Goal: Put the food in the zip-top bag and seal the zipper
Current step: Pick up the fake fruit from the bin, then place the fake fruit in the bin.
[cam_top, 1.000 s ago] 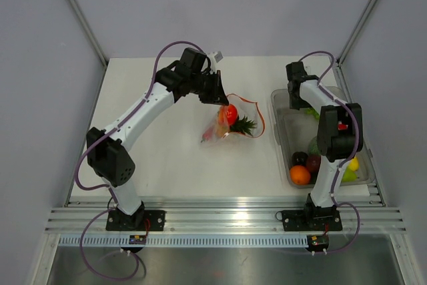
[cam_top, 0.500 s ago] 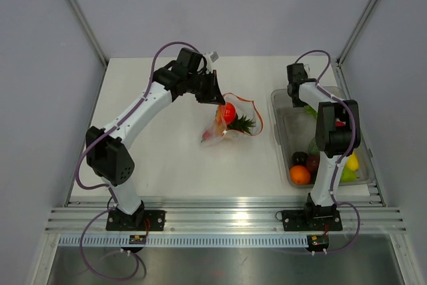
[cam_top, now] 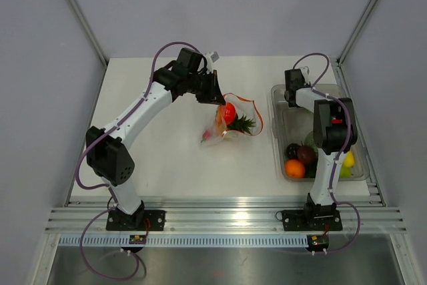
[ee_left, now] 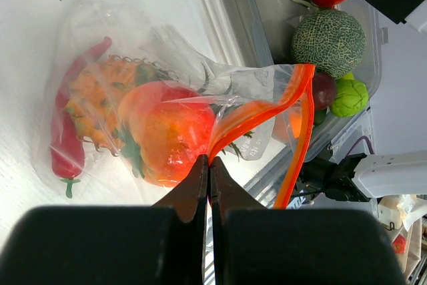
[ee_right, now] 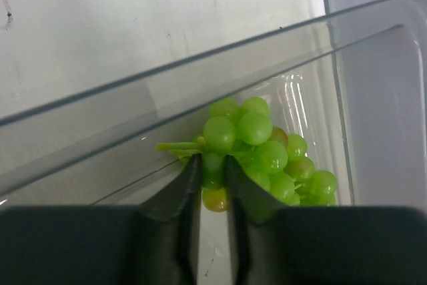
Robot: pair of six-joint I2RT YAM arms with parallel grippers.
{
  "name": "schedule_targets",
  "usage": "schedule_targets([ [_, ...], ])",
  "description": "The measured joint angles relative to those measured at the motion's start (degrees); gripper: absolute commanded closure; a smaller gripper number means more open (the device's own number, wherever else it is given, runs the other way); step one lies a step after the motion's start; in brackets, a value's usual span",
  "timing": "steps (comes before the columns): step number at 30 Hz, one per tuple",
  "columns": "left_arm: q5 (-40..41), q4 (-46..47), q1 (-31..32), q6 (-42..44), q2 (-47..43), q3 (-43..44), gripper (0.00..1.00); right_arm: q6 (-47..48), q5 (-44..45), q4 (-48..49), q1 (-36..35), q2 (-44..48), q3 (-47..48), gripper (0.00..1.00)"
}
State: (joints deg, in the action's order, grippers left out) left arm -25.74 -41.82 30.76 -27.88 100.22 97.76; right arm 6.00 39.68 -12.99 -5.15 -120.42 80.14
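1. While the zip-top bag [cam_top: 225, 127] lies on the table [cam_top: 167, 158] to the left of the clear bin [cam_top: 275, 139], the left gripper [ee_left: 209, 163] is closed on its zipper [ee_left: 297, 131], and the mouth stands open.
2. Inside the bag are a pineapple [ee_left: 93, 108], a red tomato [ee_left: 170, 135] and a red chili [ee_left: 63, 155].
3. At the far end inside the bin, the right gripper [ee_right: 212, 165] pinches the green grapes [ee_right: 267, 155], one finger on each side.
4. An orange [cam_top: 294, 168] lies at the near end of the bin.
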Motion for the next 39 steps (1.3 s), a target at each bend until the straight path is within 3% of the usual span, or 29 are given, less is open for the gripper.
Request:
schedule_targets([
  [4,-0.2,0.0,0.0,0.0,0.0,0.0,1.00,-0.8,0.3,1.1,0.0,1.5,-1.4,1.00],
  [13,-0.6,0.7,0.0,-0.1,0.0,-0.9,1.00,-6.1,-0.2,-2.0,0.0,6.2,-3.7,1.00],
  [30,-0.8,1.9,0.3,-0.7,-1.9,-2.0,1.00,-18.3,-8.2,-16.8,-0.3,31.9,-9.5,1.00],
  [33,-0.8,2.1,0.4,-0.8,-2.6,-3.0,1.00,-19.9,-11.6,-19.3,-0.4,35.1,-10.3,0.97],
  [36,-0.8,2.6,0.5,-1.1,-2.8,-3.4,1.00,-21.6,-17.9,-19.8,-0.4,36.7,-12.0,0.75],
  [39,-0.8,2.6,0.8,-1.1,-2.8,-3.4,1.00,-22.6,-24.0,-19.9,-0.5,36.6,-14.4,0.73],
])
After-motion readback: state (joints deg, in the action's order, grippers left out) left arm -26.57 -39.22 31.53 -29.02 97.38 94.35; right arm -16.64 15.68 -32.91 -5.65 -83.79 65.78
